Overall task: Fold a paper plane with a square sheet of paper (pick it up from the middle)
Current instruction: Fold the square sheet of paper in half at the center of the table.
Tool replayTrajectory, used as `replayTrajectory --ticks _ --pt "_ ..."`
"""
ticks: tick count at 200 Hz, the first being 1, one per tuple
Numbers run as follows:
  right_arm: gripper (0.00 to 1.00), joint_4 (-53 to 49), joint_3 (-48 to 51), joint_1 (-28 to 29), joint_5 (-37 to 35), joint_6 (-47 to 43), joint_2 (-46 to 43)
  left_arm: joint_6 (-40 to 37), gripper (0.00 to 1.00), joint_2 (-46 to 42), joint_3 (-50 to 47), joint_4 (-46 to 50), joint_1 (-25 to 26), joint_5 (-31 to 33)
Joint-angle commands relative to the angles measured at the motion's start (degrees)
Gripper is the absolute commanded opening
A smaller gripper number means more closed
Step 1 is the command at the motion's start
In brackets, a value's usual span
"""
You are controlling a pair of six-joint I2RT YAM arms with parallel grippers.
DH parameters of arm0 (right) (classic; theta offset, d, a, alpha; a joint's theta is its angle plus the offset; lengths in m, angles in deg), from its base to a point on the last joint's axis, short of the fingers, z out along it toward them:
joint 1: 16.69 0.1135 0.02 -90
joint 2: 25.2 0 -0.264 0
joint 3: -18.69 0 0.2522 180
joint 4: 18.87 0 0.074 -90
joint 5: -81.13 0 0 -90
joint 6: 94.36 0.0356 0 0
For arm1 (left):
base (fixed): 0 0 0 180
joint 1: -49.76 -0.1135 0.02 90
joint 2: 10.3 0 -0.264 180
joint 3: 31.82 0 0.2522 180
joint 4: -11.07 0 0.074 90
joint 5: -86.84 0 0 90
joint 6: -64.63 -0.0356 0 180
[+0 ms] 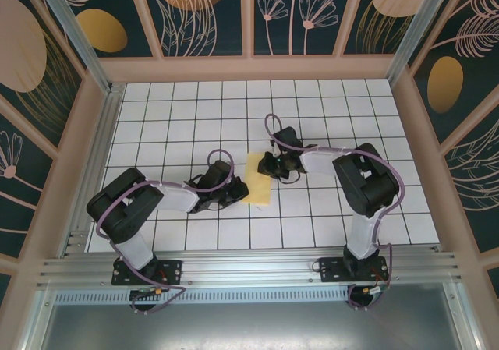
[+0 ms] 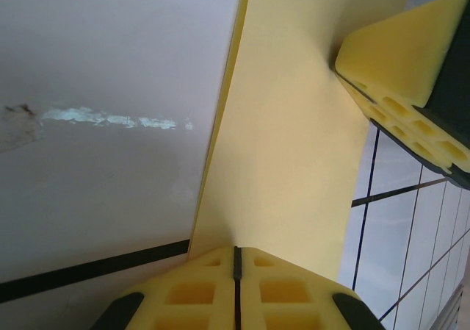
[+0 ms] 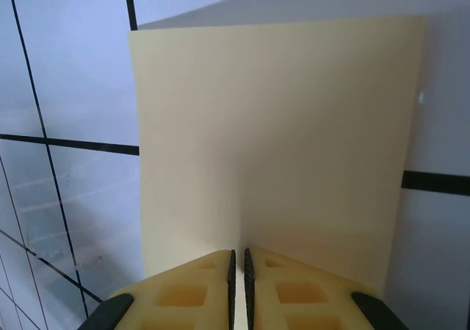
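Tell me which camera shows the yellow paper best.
Right wrist: the paper faces the lens with three edges in sight. The left wrist view shows a slanted strip; the top view shows it small and far off.

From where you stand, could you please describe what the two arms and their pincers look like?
The left arm and right arm have white links between black joints, with purple cables looping along them. The left pincer and right pincer have yellow fingers with square recesses and black backs.
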Motion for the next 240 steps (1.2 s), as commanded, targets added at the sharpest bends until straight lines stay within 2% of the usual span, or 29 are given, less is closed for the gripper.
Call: replayTrajectory --ticks 1,85,163,240 --pt "0.15 -0.82 -2.09 -1.40 -0.35 -1.49 1.53 -1.65 0.08 2.73 -1.24 8.04 0.42 2.38" --pt "0.15 -2.83 -3.41 -1.91 -2.42 -2.08 3.07 -1.91 0.08 2.80 -1.52 8.72 0.37 2.37" --pt "0.15 6.95 -2.04 -7.25 4.83 -2.12 4.98 -3.36 0.08 3.42 -1.93 10.65 0.37 3.12" --pt "0.15 4.94 -6.46 -11.15 -0.13 -0.18 6.21 -4.19 0.08 4.20 -2.08 11.13 0.37 3.35"
